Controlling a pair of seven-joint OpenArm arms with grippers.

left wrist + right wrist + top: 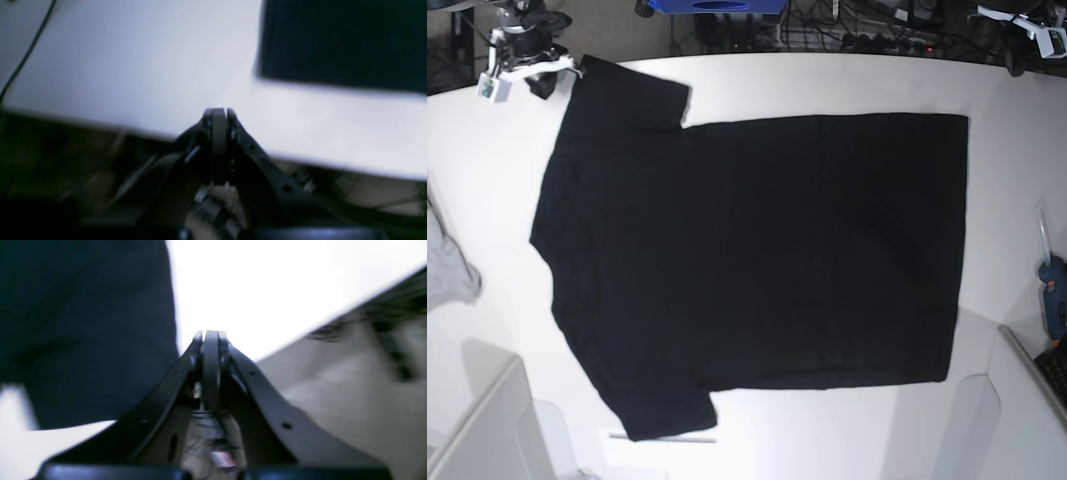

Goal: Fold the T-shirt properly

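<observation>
The black T-shirt lies spread flat on the white table, plain side up, with its sleeves toward the left in the base view. My left gripper is shut and empty, hovering near the table's edge. A corner of the shirt lies ahead of it to the right, apart from the fingers. My right gripper is shut and empty, just beside the shirt's edge on its left. Both grippers show in the base view. The printed side is hidden.
A light grey cloth lies at the table's left edge. A blue-handled tool lies at the right edge. In the base view my right gripper is at the far left corner. A black cable runs beside the table.
</observation>
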